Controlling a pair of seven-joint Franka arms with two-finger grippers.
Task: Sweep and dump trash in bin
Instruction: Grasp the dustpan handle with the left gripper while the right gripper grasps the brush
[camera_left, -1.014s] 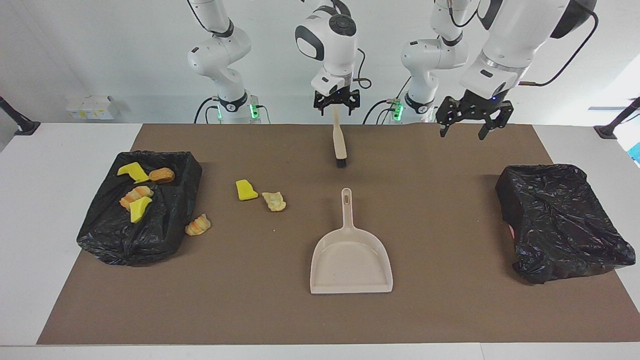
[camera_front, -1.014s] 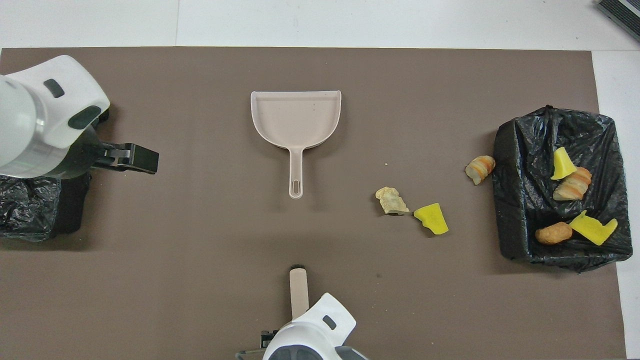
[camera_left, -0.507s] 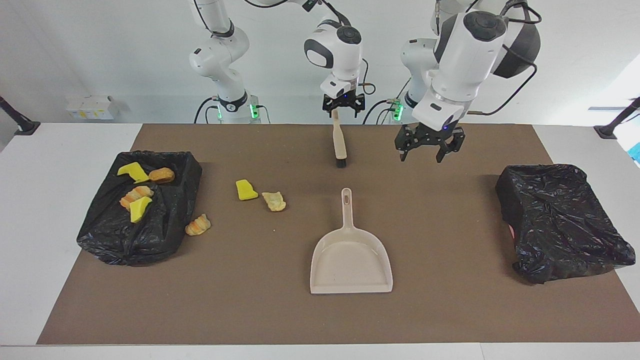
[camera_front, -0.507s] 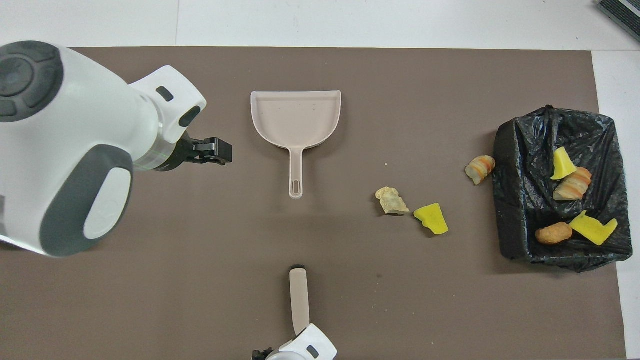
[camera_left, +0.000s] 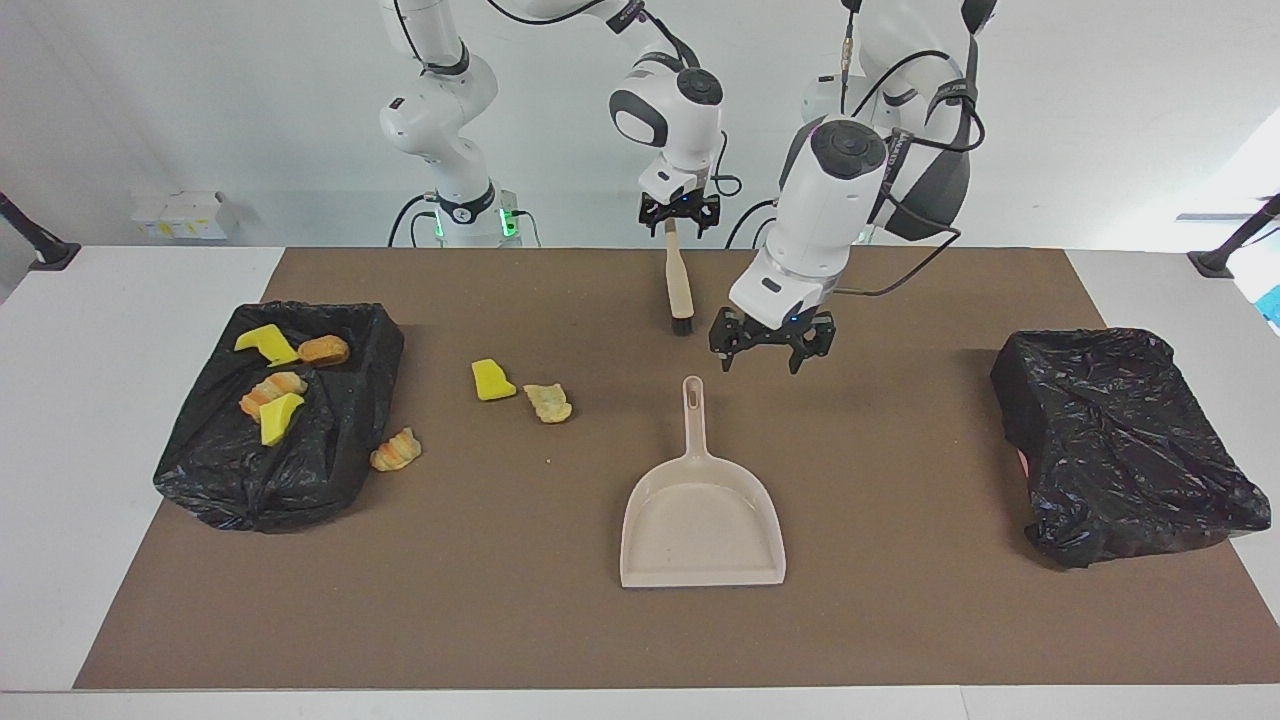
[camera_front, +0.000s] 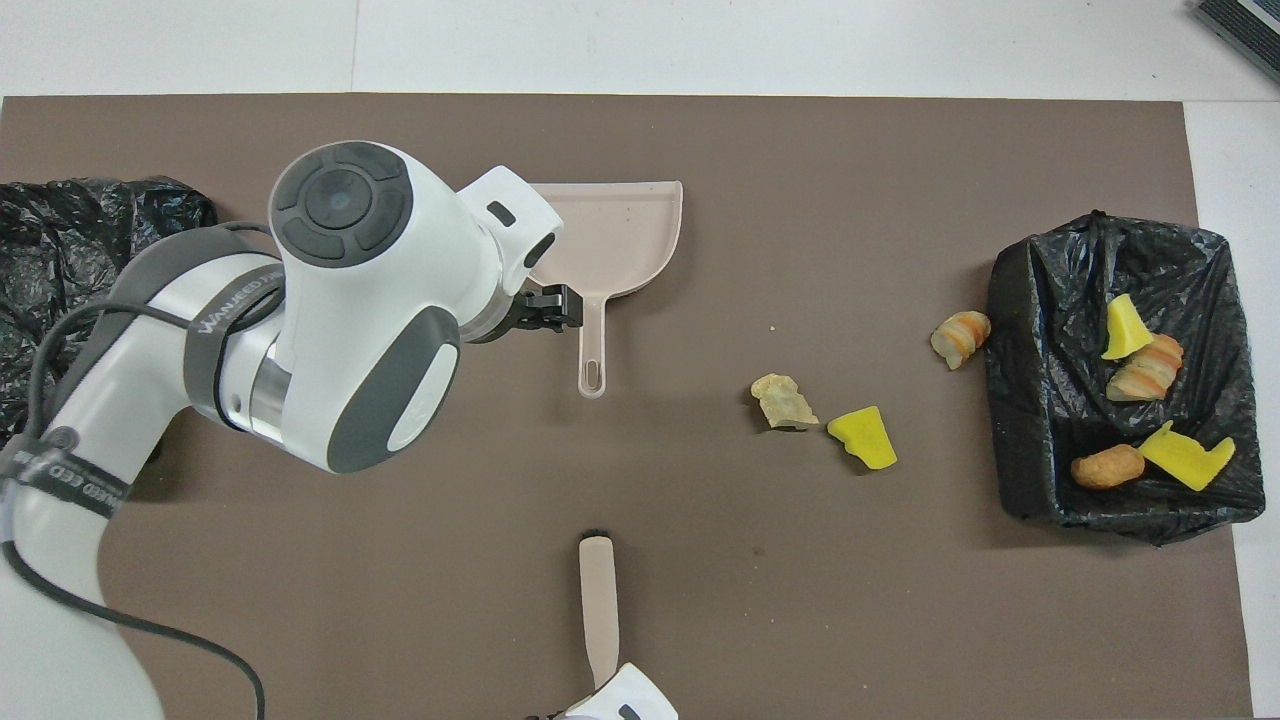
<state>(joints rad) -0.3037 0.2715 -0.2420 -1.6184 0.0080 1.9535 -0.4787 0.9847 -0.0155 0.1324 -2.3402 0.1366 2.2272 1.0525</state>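
We've got the right gripper (camera_left: 680, 222) open over the brush (camera_left: 680, 285) handle while the left gripper (camera_left: 765, 352) hangs wide over the dustpan (camera_left: 700, 520) handle, probably to grab it, since three trash pieces (camera_left: 494, 380) sit on the desk (camera_left: 900, 620) beside the bin (camera_left: 345, 480).

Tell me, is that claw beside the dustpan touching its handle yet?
Apart. The facing view shows the left gripper hanging above the mat beside the dustpan handle, with bare mat between them.
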